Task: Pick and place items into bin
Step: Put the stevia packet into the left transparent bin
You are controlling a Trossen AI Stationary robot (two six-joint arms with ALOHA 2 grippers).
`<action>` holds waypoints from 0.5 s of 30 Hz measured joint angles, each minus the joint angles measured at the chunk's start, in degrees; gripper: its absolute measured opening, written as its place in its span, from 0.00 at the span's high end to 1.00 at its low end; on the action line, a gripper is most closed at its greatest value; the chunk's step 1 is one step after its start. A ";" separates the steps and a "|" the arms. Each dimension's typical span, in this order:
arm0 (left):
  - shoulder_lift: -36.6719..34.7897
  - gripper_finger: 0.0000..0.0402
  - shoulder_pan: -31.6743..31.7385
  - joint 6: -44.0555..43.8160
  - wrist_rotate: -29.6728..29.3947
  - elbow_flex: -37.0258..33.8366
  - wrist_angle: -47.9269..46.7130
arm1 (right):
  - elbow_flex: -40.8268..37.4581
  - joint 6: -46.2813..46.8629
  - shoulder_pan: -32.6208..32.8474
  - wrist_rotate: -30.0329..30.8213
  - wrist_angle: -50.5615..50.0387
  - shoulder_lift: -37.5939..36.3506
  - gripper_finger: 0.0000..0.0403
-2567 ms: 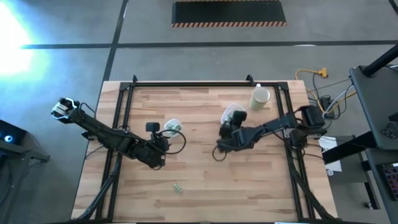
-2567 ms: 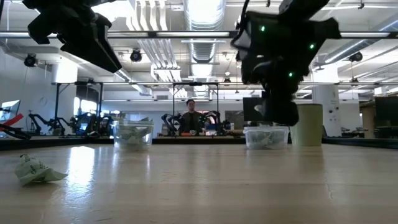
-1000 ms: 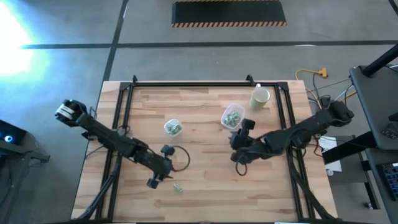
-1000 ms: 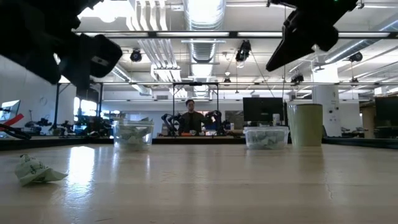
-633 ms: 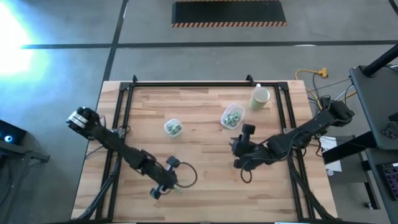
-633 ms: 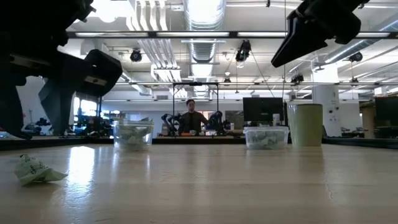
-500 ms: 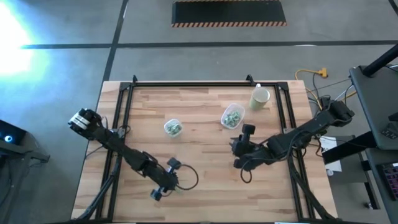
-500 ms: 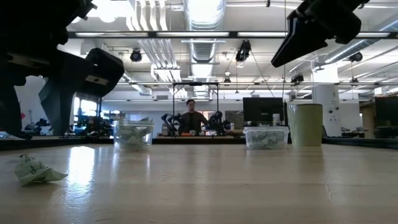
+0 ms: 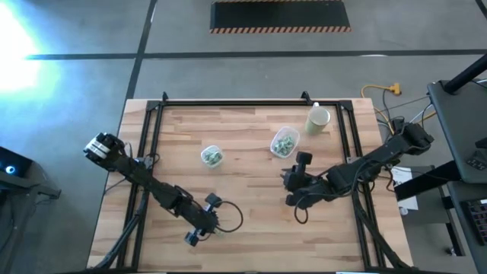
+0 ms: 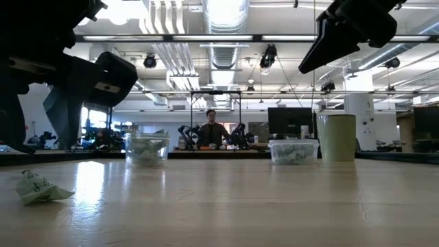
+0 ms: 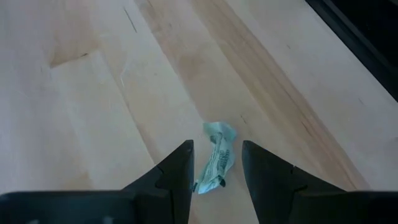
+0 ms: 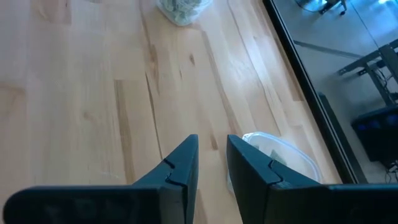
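high view: the left gripper (image 9: pixel 199 232) sits low at the near side of the pale wooden table (image 9: pixel 243 243); the right gripper (image 9: pixel 293 190) hovers mid-table, near two clear plastic tubs (image 9: pixel 284 142) of greenish pieces and a tall cream-coloured cup (image 9: pixel 318 119).

low view: a crumpled pale green wrapped piece (image 10: pixel 38 188) lies on the wood, well apart from the tubs.

left wrist view: the fingers (image 11: pixel 179 171) are parted, straddling that piece.

right wrist view: the fingers (image 12: pixel 183 165) stand narrowly apart, holding nothing.
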 joint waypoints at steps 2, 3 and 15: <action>0.54 0.71 0.00 -0.08 0.44 -0.08 0.22 | 0.00 0.00 0.00 0.00 0.17 0.00 0.82; 1.09 0.71 0.00 -0.24 0.97 -0.08 0.95 | -0.01 0.02 0.00 0.00 0.20 0.00 0.82; 7.07 0.71 0.13 -0.38 1.43 0.25 3.76 | -0.17 0.00 0.00 0.00 0.54 0.00 0.82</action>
